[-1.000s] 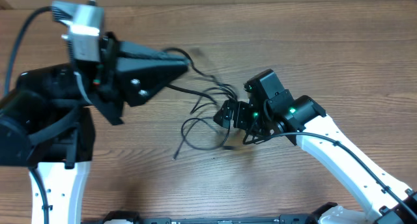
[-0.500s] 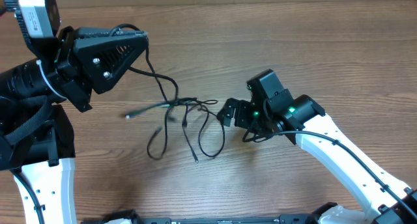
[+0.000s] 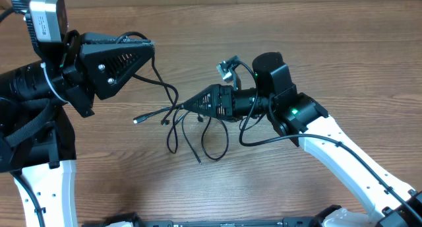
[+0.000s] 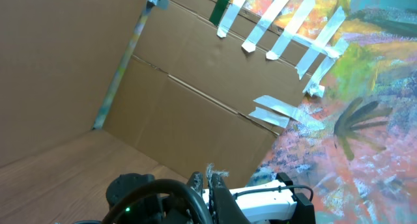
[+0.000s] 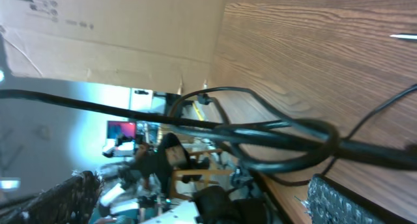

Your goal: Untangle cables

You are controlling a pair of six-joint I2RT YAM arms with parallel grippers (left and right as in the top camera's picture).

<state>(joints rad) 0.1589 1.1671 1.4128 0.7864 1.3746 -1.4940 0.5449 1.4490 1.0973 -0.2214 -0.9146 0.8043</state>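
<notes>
black cables (image 3: pixel 175 109) | left end effector (image 3: pixel 146 45) clenched on one | right end effector (image 3: pixel 191 105) released | right wrist view: cables cross inside it

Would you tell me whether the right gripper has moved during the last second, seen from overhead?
Yes. The right gripper has swung left across the table, and its tips now reach the tangle of cables.

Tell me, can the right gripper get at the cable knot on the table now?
Probably yes: the right gripper, jaws open, points straight at the cable knot, and nothing stands between them.
</notes>
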